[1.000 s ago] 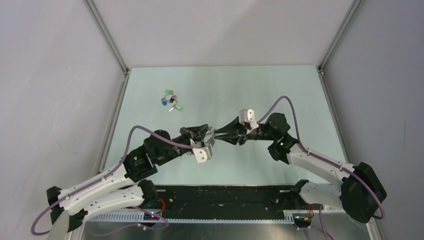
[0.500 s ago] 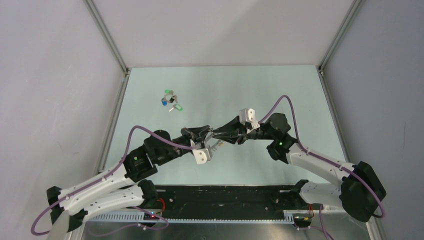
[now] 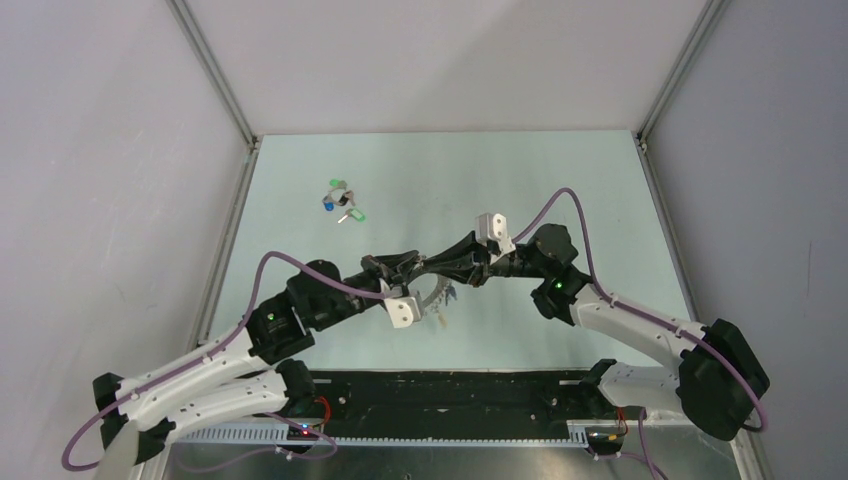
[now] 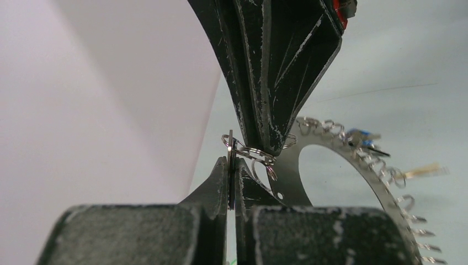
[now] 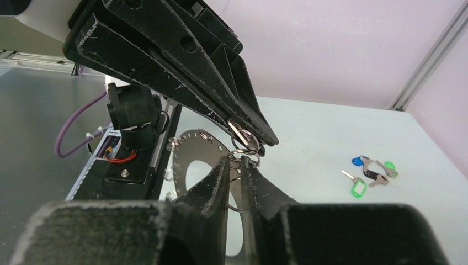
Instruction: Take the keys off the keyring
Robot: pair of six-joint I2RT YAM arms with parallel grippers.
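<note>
The keyring (image 3: 437, 298), a flat grey disc fringed with wire loops, hangs in the air between my two grippers. My left gripper (image 3: 419, 270) is shut on a thin silver key seen edge-on (image 4: 230, 149), which is joined to the disc by wire loops. My right gripper (image 3: 438, 272) is shut on a wire loop (image 5: 237, 164) at the disc's rim, tip to tip with the left fingers (image 5: 193, 72). The disc (image 4: 287, 179) still carries a blue-tagged key (image 4: 360, 136) and a yellow-tagged key (image 4: 427, 171). It also shows in the right wrist view (image 5: 187, 149).
Loose keys with green, blue and black tags (image 3: 341, 201) lie on the pale green table at the far left, also in the right wrist view (image 5: 371, 174). Grey walls and aluminium posts close in the table. The arms' black base rail (image 3: 450, 390) runs along the near edge.
The disc has swung down and now hangs in plain view below the two gripper tips. The right gripper has shifted slightly left and up; the left arm barely moved.
</note>
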